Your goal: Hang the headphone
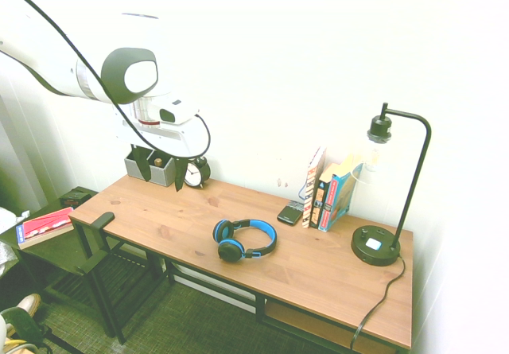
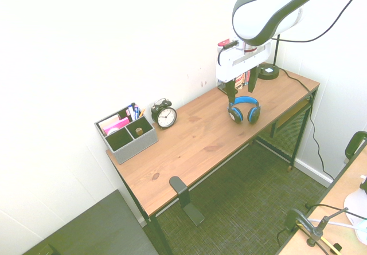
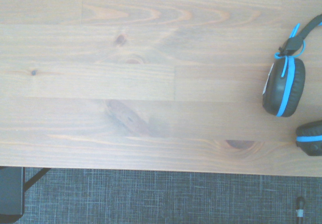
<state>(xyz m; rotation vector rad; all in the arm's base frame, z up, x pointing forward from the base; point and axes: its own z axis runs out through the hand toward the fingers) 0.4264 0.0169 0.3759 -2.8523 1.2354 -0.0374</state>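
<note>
We saw the black hanger [image 1: 95,243] clamped at the tabletop's [image 1: 179,219] near edge, then the headphone [image 1: 245,240] lying flat on the wood. Above the tabletop hung the tool [image 1: 161,173], its fingers spread wide; behind stood the alarm clock [image 1: 196,172].

From where I sit, I have my white arm reaching in from the left in the first exterior view and from the upper right in the second. Its thick, rounded forearm [image 2: 269,17] comes in high, and the dark-trimmed wrist joint [image 1: 132,75] sits at its end. Below that, my hand [image 1: 161,176] hangs with its two dark fingers [image 2: 253,79] pointing down, parted wide, with nothing between them. I have the white hand body [image 2: 243,62] above the fingers, slightly tilted in both exterior views. The fingertips are up in the air, touching nothing.
</note>
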